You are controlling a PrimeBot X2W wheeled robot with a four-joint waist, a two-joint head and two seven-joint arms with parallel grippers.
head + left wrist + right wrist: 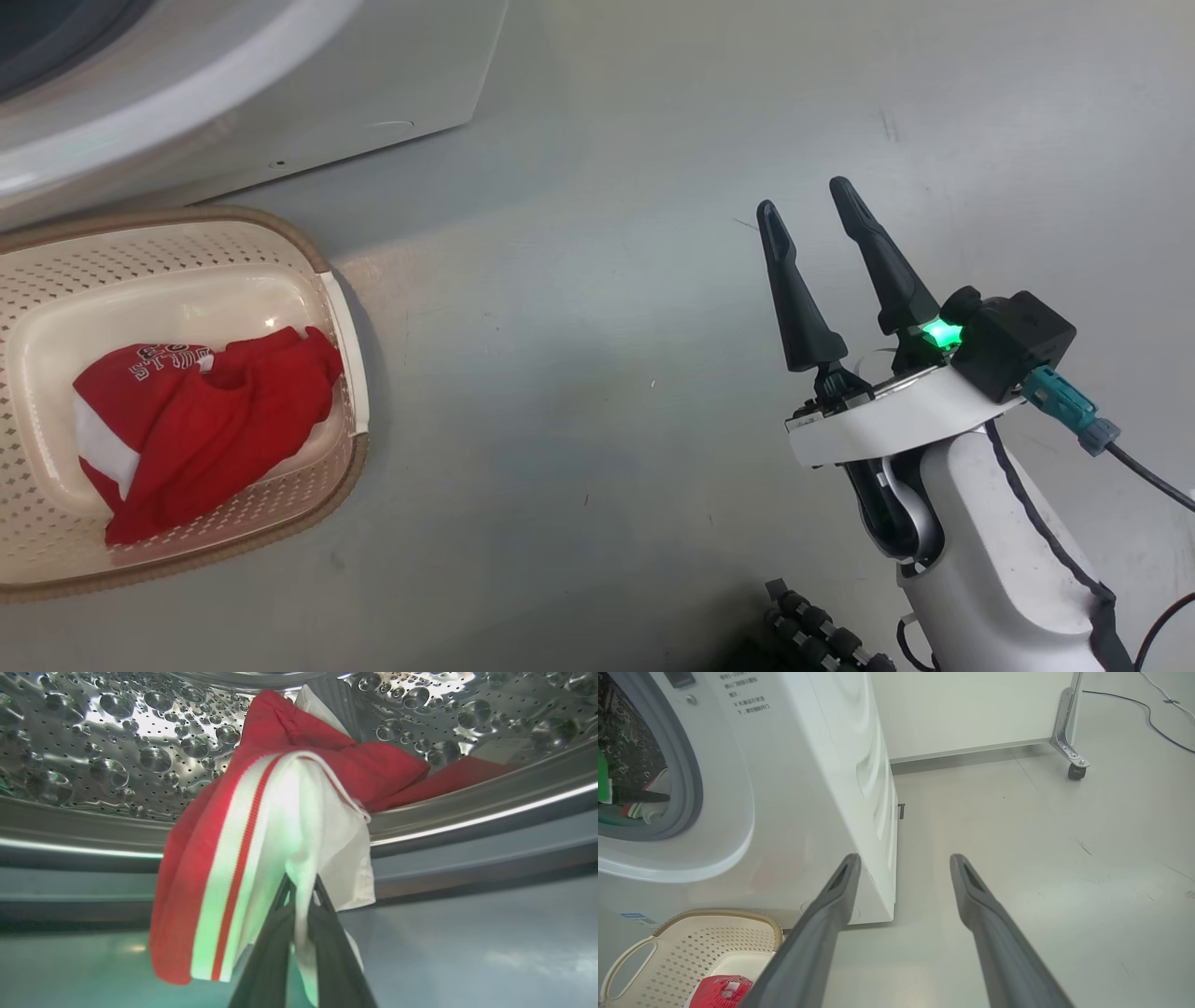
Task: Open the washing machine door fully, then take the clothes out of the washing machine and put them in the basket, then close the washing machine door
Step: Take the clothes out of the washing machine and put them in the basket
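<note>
The left gripper (pixel 302 883) pinched the white panel of a red-and-white garment (pixel 261 812) hanging over the lip of the steel drum (pixel 140 742) in the washing machine (pixel 808 765). The right gripper (pixel 803 201) hovered with its fingers spread above the floor (pixel 579 327). Another red garment (pixel 205 420) lay in the basket (pixel 280 224) beside the machine.

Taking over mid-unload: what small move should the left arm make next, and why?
Probably draw the left gripper straight back out of the drum: its fingers look pinched on the red-and-white garment draped over the drum's lip, and the basket on the floor has room.
</note>
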